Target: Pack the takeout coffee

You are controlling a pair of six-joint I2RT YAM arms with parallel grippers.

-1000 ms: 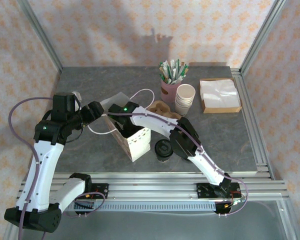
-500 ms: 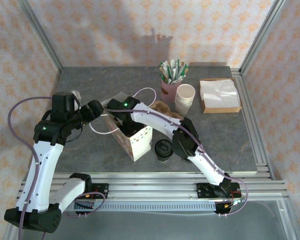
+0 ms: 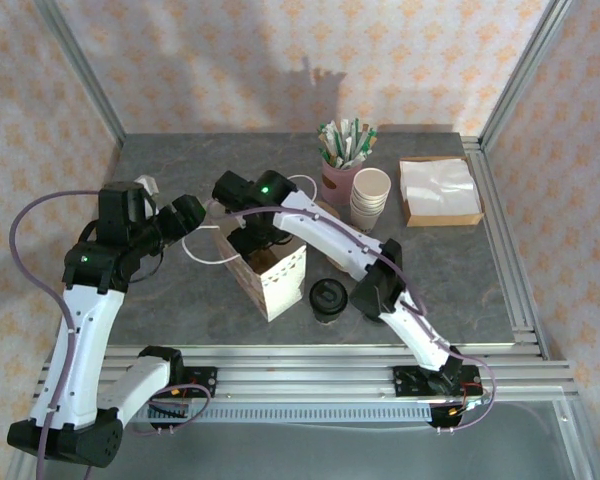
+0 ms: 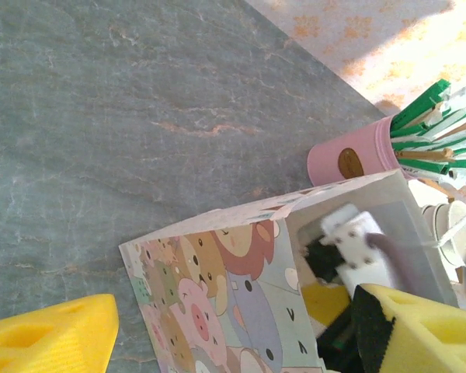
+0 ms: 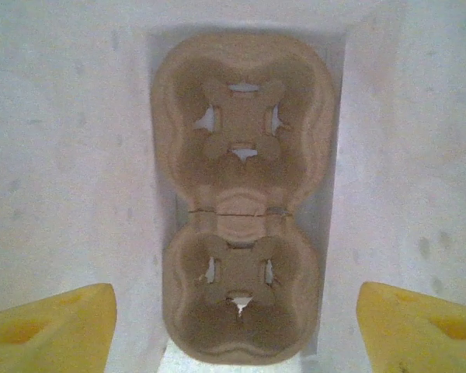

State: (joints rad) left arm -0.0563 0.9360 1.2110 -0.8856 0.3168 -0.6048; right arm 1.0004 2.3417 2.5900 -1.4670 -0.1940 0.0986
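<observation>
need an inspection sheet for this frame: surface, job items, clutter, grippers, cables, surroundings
Surface: grey stone-look table.
Job's things: takeout coffee lidded, upright on the table beside the paper bag, not in it; cup carrier lies on the bag's bottom, both wells empty.
Clutter: pink cup of sticks, stack of cream cups, napkin tray, all at the back.
Grippers: left gripper open at the bag's rim; right gripper open inside the bag, above the carrier.
Cables: purple cable loops off the left arm, away from the table things.
Surroundings: patterned walls, aluminium frame.
</observation>
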